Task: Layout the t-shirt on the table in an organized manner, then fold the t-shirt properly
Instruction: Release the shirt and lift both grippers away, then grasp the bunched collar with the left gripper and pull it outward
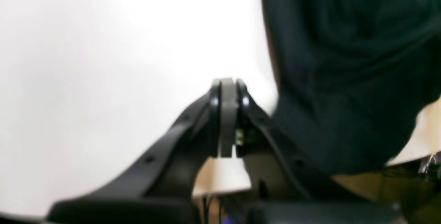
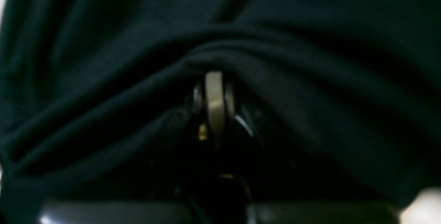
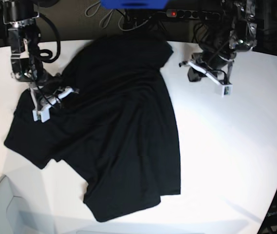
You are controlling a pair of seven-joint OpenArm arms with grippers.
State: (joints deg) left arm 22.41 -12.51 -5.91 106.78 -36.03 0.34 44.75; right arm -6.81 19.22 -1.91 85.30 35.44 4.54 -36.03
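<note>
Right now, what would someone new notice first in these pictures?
A black t-shirt sprawls rumpled across the left half of the white table. The right tool is shut with its bare tip above the dark cloth, while the left tool hangs shut over bare table beside the shirt.

The t-shirt (image 3: 114, 131) lies spread on the table (image 3: 235, 161), reaching from its far edge down toward the near edge and covering the left half as the base view shows it. My right gripper (image 2: 214, 79) hovers above the shirt toward the table's far left. My left gripper (image 1: 227, 89) hangs over bare table near the far edge, just beside the shirt's right side.
</note>
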